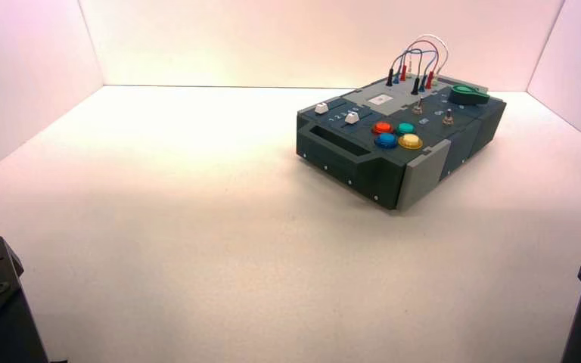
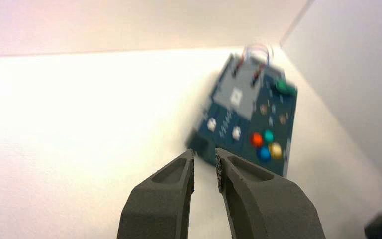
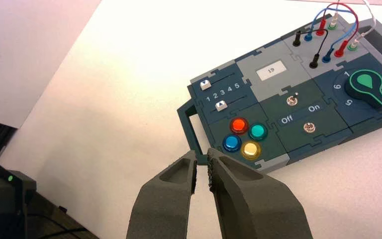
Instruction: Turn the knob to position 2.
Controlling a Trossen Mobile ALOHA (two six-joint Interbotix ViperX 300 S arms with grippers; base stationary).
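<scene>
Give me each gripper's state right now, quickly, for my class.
Left gripper: slightly open, holding nothing, at the near left.
Right gripper: slightly open, holding nothing, at the near right.

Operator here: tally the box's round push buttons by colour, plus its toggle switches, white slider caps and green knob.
Red button: 1
Blue button: 1
Yellow button: 1
Teal-green button: 1
Toggle switches: 2
White slider caps: 2
Green knob: 1
Total: 9
</scene>
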